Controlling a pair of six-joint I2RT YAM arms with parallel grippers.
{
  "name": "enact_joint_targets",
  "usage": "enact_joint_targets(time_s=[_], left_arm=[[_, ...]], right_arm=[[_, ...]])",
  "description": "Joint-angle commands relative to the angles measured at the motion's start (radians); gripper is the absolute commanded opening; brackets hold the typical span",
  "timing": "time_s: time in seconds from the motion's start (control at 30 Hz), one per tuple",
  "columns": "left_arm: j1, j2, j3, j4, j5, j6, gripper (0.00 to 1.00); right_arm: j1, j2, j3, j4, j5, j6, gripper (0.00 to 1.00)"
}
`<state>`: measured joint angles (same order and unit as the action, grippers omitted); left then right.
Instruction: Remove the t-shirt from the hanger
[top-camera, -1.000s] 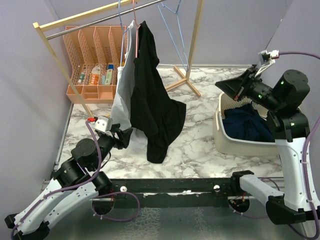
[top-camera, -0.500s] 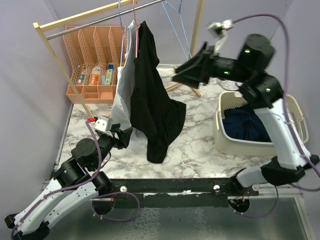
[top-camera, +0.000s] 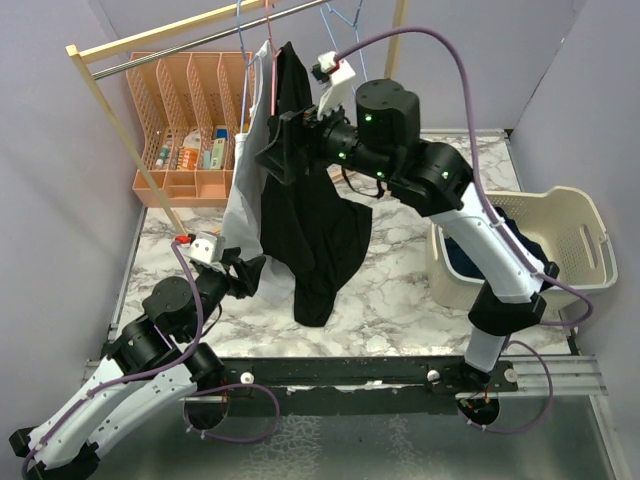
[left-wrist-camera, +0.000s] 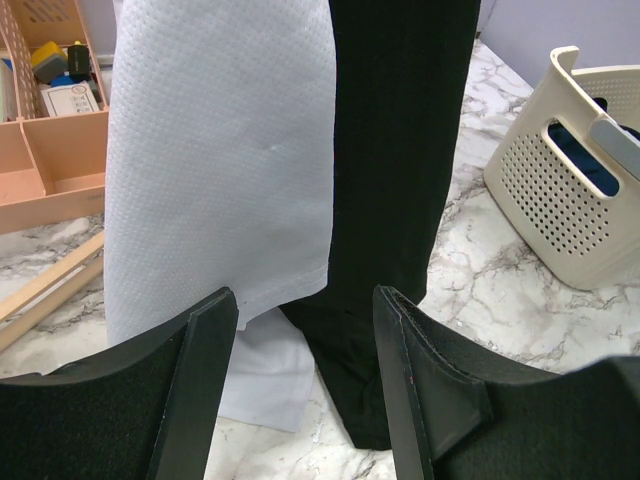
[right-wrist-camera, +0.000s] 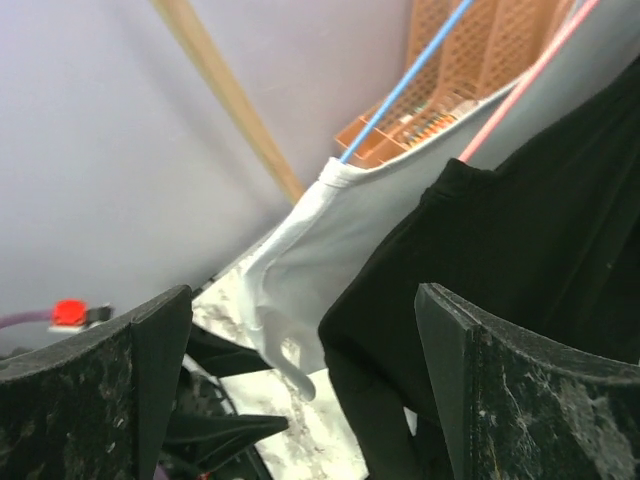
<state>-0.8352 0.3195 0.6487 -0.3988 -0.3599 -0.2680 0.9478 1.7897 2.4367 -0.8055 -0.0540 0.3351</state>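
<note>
The black t-shirt (top-camera: 300, 210) hangs on the pink hanger (right-wrist-camera: 525, 78), touching the white shirt (left-wrist-camera: 220, 150). Both pincers are apart — right pincer (right-wrist-camera: 305, 340) at its shoulder, left pincer (left-wrist-camera: 300, 300) near its hem. A loose pinch could catch the white shirt too — or unhook the hanger.

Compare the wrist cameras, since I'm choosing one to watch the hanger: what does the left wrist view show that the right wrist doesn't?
Only left wrist: the cream perforated plastic laundry basket and both garments' bottom hems. Only right wrist: the thin blue hanger wire, the pink hanger wire and the slanted wooden rack post. Both: the white mesh t-shirt beside the black t-shirt, plus the orange plastic organizer.
</note>
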Motion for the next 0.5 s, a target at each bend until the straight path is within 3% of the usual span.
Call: enact_joint_targets(time_s=[0.0, 0.13, 0.33, 0.47], left_arm=[[-0.001, -0.006, 0.028, -0.005, -0.007, -0.004, 0.59], [-0.002, -0.008, 0.029, -0.006, -0.008, -0.005, 0.59], [-0.001, -0.005, 0.028, -0.006, -0.010, -0.001, 0.59], [-0.002, -0.005, 0.028, -0.006, -0.010, -0.001, 0.59]], right_arm=[[0.063, 0.059, 0.012, -0.010, 0.329, -0.054, 0.90], [0.086, 0.093, 0.021, -0.005, 0.450, -0.059, 0.80], [0.090, 0.136, 0.009, 0.021, 0.466, -0.059, 0.73], [0.090, 0.160, 0.016, 0.013, 0.522, -0.050, 0.61]])
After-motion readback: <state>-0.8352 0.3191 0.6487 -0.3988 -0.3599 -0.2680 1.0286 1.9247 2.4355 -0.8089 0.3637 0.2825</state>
